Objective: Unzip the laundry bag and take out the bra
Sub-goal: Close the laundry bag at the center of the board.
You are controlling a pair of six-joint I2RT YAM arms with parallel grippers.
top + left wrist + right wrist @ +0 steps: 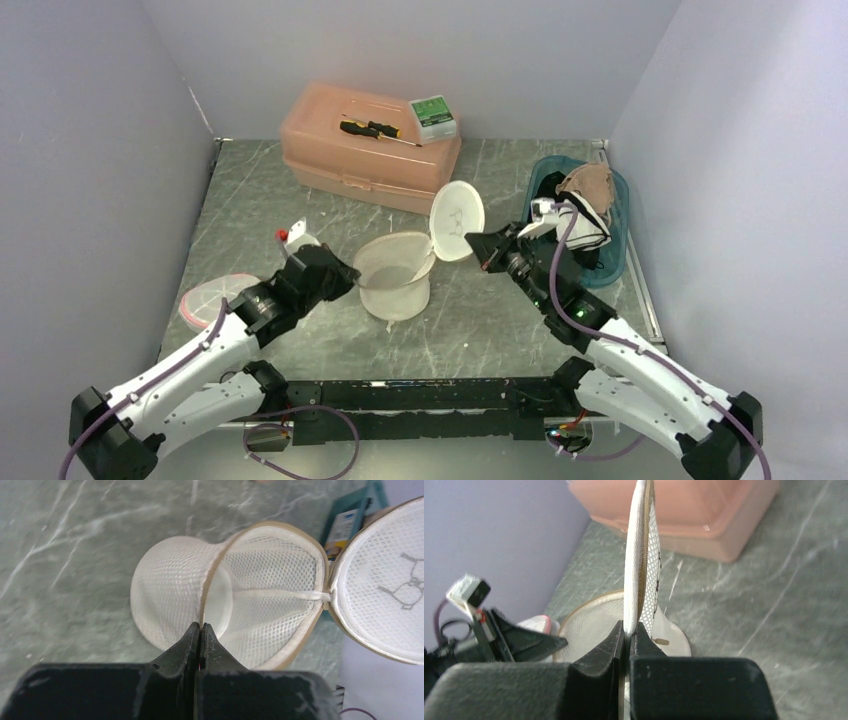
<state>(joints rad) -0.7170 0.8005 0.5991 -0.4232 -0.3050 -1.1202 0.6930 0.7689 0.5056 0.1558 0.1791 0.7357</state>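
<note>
The white mesh laundry bag (pixel 395 285) stands in the middle of the table, unzipped, with its round lid (pixel 456 220) swung upright at the right. My left gripper (pixel 352 278) is shut on the bag's tan zipper rim (pixel 200 626). Only bare mesh (pixel 270 580) shows inside the bag. My right gripper (pixel 470 243) is shut on the lid's lower edge (pixel 628 627), with the lid (pixel 636 555) edge-on above the jaws. A beige cupped garment with white and black parts, apparently the bra (pixel 585 188), lies in the teal bin (pixel 612 255) at the right.
A pink plastic case (pixel 370 155) stands at the back with a yellow-black screwdriver (pixel 375 129) and a small green box (pixel 433 115) on top. A pink-rimmed round mesh piece (pixel 205 298) lies at the left.
</note>
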